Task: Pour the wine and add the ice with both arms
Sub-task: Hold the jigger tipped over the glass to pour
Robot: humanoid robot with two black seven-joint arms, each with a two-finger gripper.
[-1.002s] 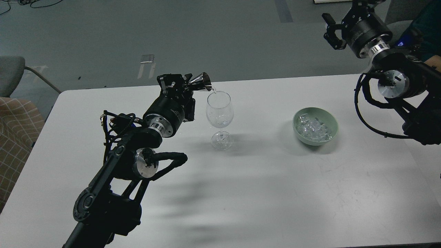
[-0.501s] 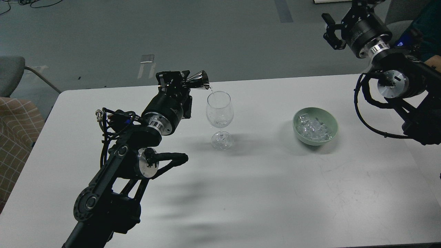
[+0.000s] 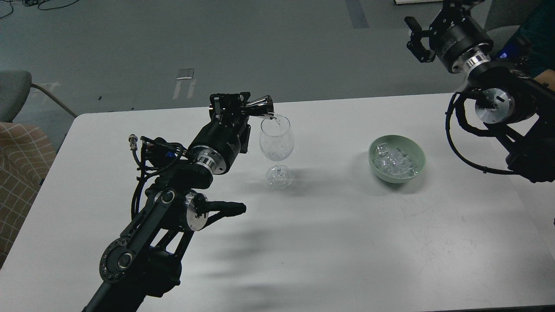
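At the far left edge, past the table (image 3: 130, 130), part of a grey chair (image 3: 13, 93) shows above a checked cushion (image 3: 19, 173). The left arm (image 3: 173, 208) rises from the bottom left across the white table, and its claw (image 3: 236, 106) is clamped around the narrow waist of a shiny metal jigger (image 3: 260, 108). The jigger lies tipped on its side, its wide mouth turned to the right and sitting right at the near-left rim of the wine glass (image 3: 276, 143). A thin thread of clear wine (image 3: 277, 123) shows just inside the rim below the jigger's mouth; how much liquid has gathered in the bowl I cannot tell. The wine glass stands upright on the table, just to the right of the claw.

Further right, well apart from the glass, a pale green bowl (image 3: 417, 151) sits on the table, holding a heap of clear ice (image 3: 393, 162) cubes.

At the upper right the right arm (image 3: 498, 99) comes in from the edge. Its claw (image 3: 417, 41) hangs raised beyond the far edge of the table, well away from the bowl, with its fingers parted and nothing between them.
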